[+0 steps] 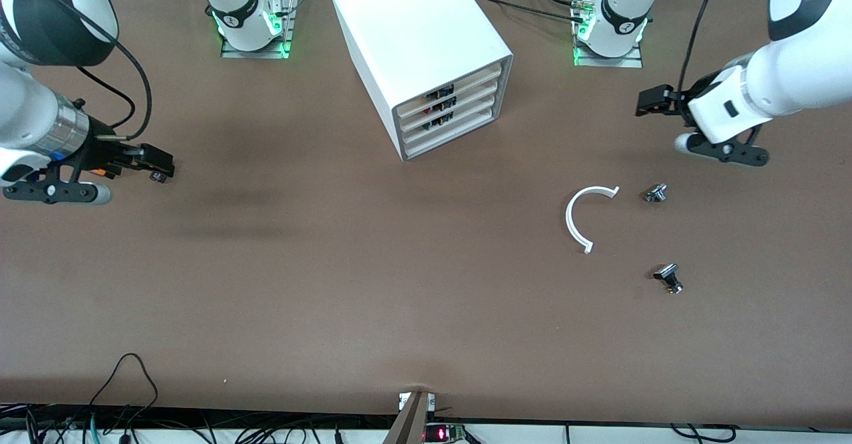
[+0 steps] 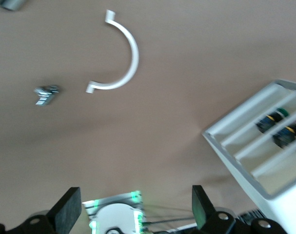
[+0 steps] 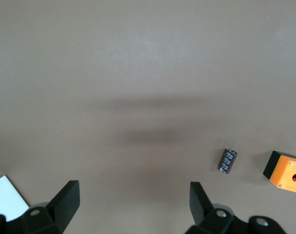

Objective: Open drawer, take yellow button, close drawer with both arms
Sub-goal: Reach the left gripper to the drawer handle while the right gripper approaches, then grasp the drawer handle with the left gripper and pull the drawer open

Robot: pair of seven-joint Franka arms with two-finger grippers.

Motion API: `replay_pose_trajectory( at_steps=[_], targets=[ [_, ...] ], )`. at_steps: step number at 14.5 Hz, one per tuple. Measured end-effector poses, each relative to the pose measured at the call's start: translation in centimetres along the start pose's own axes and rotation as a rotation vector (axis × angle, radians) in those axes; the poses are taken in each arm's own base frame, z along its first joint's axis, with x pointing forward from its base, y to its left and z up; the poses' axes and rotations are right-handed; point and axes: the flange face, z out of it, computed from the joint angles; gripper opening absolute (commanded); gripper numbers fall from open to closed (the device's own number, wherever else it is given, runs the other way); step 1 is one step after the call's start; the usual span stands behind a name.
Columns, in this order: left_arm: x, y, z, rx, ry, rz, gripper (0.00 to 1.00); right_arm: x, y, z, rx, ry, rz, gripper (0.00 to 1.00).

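Note:
The white cabinet (image 1: 426,38) stands at the middle of the table near the arms' bases. Its four drawers are level with each other, and the top drawer (image 1: 466,82) is shut. A small dark part with a yellowish cap, probably the button (image 1: 440,91), shows at the top drawer's front. The cabinet (image 2: 265,146) also shows in the left wrist view. My left gripper (image 1: 655,101) hangs open and empty over the table at the left arm's end, apart from the cabinet; its own view shows it open too (image 2: 135,214). My right gripper (image 1: 156,163) is open and empty at the right arm's end, as its own view shows (image 3: 133,202).
A white C-shaped ring (image 1: 586,218) lies nearer to the camera than the cabinet, with two small black-and-silver parts (image 1: 655,193) (image 1: 669,279) beside it. An orange box with a hole (image 3: 286,173) and a small black cylinder (image 3: 227,160) lie by the right gripper.

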Motion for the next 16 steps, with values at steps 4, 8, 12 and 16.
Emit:
replay_pose_trajectory(
  at_steps=[4, 8, 12, 16],
  targets=[
    [2.3, 1.3, 3.4, -0.217, -0.075, 0.158, 1.00, 2.4, -0.3, 4.7, 0.006, -0.032, 0.009, 1.00],
    [5.5, 1.4, 8.7, -0.450, -0.115, 0.297, 0.99, 4.2, -1.1, 9.2, 0.038, -0.063, 0.011, 1.00],
    [8.1, 1.6, 15.4, -0.689, -0.083, 0.373, 0.70, 5.5, -2.9, 13.0, 0.073, -0.078, 0.075, 1.00],
    [7.6, 5.2, 21.4, -0.808, -0.077, 0.445, 0.50, 5.3, -8.2, 16.8, 0.049, -0.122, 0.190, 1.00]
  ],
)
